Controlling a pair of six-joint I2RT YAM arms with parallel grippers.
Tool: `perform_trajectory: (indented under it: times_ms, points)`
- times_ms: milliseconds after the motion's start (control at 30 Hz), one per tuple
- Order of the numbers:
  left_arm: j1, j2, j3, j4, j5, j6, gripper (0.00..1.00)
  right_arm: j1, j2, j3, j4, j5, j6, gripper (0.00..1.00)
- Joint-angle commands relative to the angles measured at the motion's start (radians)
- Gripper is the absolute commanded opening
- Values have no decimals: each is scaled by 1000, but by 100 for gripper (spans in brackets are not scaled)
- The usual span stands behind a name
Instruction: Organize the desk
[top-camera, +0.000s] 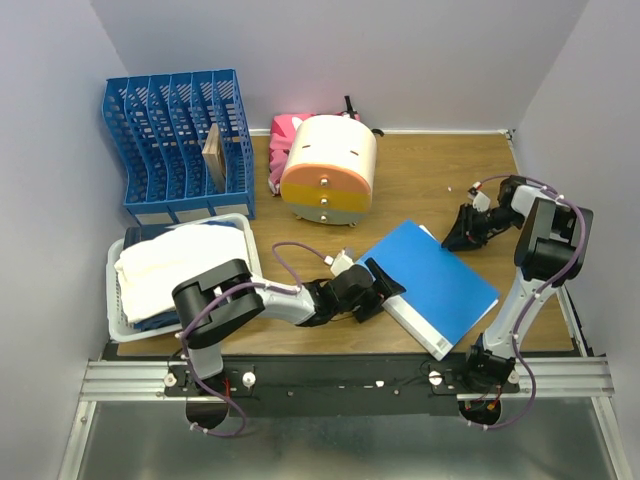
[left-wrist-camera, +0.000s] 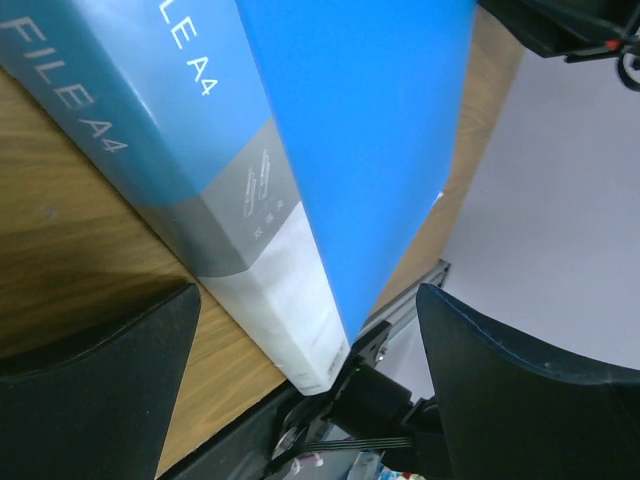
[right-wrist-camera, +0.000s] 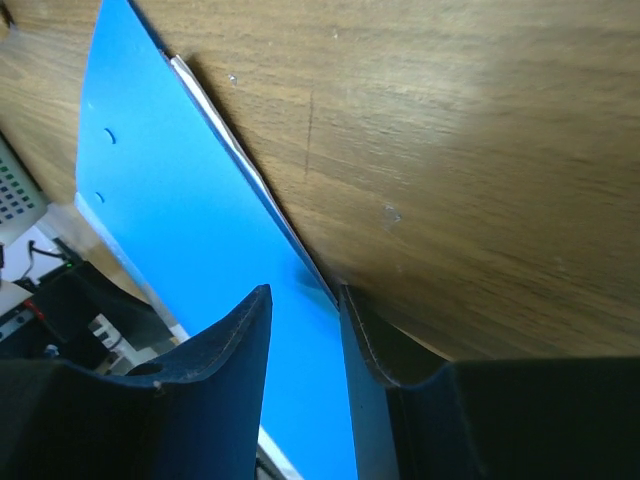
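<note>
A blue A4 file binder (top-camera: 435, 283) lies flat on the brown wood-grain desk (top-camera: 420, 175), near its front edge. My left gripper (top-camera: 378, 288) is open at the binder's left spine side. In the left wrist view (left-wrist-camera: 310, 300) its wide-spread fingers straddle the grey-and-white spine (left-wrist-camera: 250, 230) without touching it. My right gripper (top-camera: 458, 238) rests at the binder's far right edge. In the right wrist view (right-wrist-camera: 305, 295) its jaws stand a narrow gap apart over the blue cover (right-wrist-camera: 180, 230), with one fingertip (right-wrist-camera: 350, 310) at the cover's edge. It grips nothing that I can see.
A blue slotted file rack (top-camera: 180, 145) holding a brown board (top-camera: 213, 160) stands at the back left. A white tray (top-camera: 243, 228) with white cloth sits at the front left. A round cream-and-orange drawer box (top-camera: 328, 168) and a pink item (top-camera: 288, 132) stand at the back centre.
</note>
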Motion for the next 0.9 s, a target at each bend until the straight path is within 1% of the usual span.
perform_trajectory:
  times_ms: [0,167,267,300,367,400,500,533,567,667,700,767,800,833,867]
  points:
    - [-20,-49,35,-376,-50,-20,99,34,122,-68,38,253,-12,43]
    - [-29,-49,24,-375,-50,-31,99,35,129,-76,39,253,-10,43]
    - [-29,-18,12,-315,-30,-45,99,38,128,-85,42,256,-12,43]
    - [-29,-9,-9,-242,-27,-45,99,40,123,-94,44,256,-12,43]
    - [-28,16,-34,-153,-31,-39,99,52,119,-107,44,253,-18,43]
    - [-26,25,-55,-67,-31,-37,99,57,119,-113,42,253,-21,42]
    - [-9,63,-48,10,-25,-7,99,80,112,-133,36,245,-29,41]
    - [-5,69,-43,19,-24,1,99,86,112,-140,33,242,-33,38]
    - [-3,82,-39,28,-27,15,99,97,114,-143,29,233,-35,38]
    - [3,80,-59,128,-57,53,99,123,117,-156,12,227,-50,35]
    - [3,79,-75,191,-66,67,99,129,115,-160,16,231,-52,34]
    - [5,67,-89,249,-82,98,99,140,111,-169,19,242,-52,34]
    - [5,65,-107,286,-97,142,99,141,112,-168,19,243,-53,34]
    - [3,63,-114,374,-109,162,99,141,114,-169,21,243,-50,34]
    - [3,63,-118,401,-109,171,99,144,112,-169,21,245,-52,33]
